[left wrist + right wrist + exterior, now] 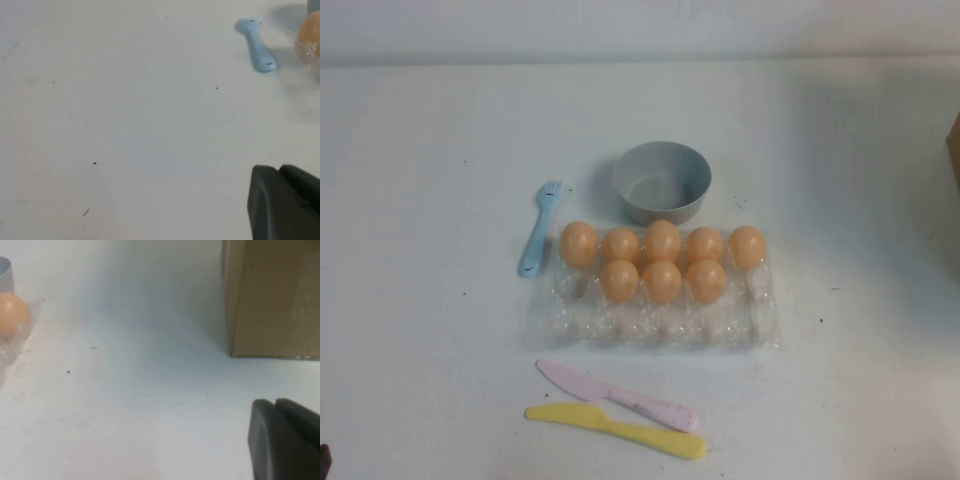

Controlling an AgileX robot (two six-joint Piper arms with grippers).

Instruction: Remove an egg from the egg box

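While nothing has been lifted yet, all eight eggs sit in the egg box at mid-desk, the nearest egg well ahead of the left gripper, whose jaws are pressed together on nothing, low over bare desk. The right gripper hovers likewise beside a cardboard box; its jaws look closed, though only their backs show. Both arms seem parked clear, leaving the tray open to approach. A grey bowl waits just beyond, probably as the drop spot.
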